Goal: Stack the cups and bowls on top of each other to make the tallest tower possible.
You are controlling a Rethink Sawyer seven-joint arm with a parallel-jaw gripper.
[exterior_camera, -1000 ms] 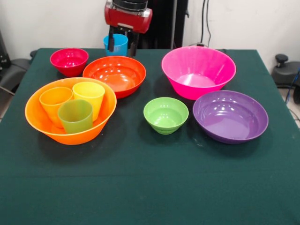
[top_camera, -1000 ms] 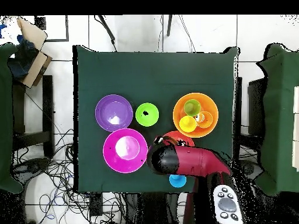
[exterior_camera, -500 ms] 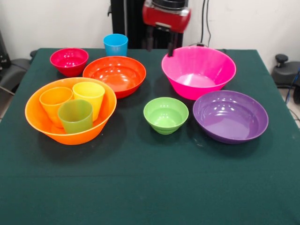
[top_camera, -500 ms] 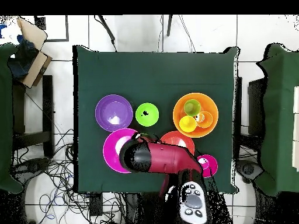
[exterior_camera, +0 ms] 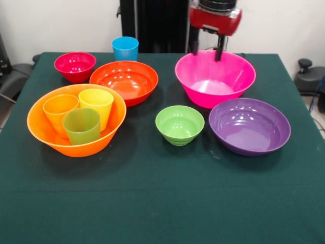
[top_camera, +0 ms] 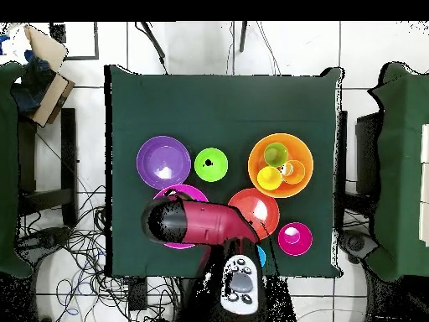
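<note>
- Pink bowl [exterior_camera: 215, 77] at table's far side w/ gripper [exterior_camera: 207, 50] hovering over its far rim, fingers apart, empty.
- Large orange bowl [exterior_camera: 76, 120] holds yellow cup [exterior_camera: 96, 104], orange cup [exterior_camera: 60, 112], green cup [exterior_camera: 82, 125] side by side.
- Blue cup [exterior_camera: 125, 48] stands alone behind red-orange bowl [exterior_camera: 124, 81]; crimson bowl [exterior_camera: 74, 66] beside it.
- Light green bowl [exterior_camera: 179, 124] just beside purple bowl [exterior_camera: 249, 126].
</note>
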